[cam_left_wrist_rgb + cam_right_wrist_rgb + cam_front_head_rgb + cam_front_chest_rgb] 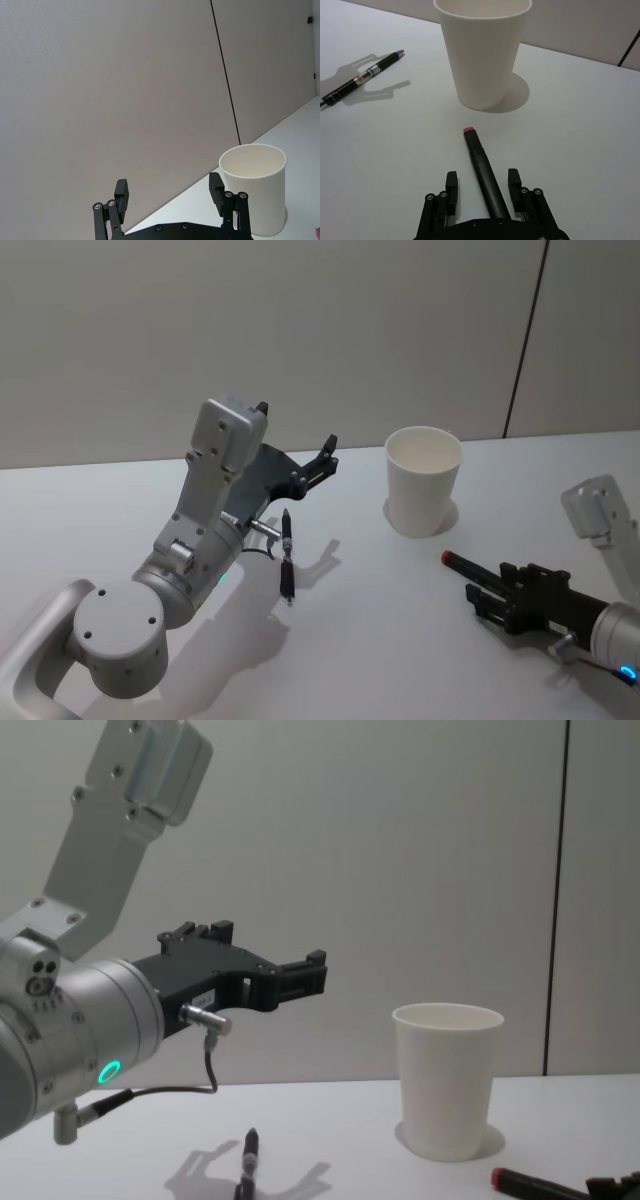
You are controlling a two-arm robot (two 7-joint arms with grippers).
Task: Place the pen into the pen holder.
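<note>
Spread wide, the right pincer (482, 180) sits low on the near right of the white table (400, 640), its jaws either side of a black, red-tipped pen (479, 156) that lies flat between them with a gap on each side, not yet gripped. The pen holder (423, 485), a white paper cup, stands upright and empty just beyond the pen's red end. To the left, the left pincer (169, 186) hangs raised, open and empty, above a second black pen (287, 555) on the table. The step in hand looks to be the grasp; next the jaws must close on the barrel, lift it, tip it upright and carry it over the rim without nudging the light cup.
</note>
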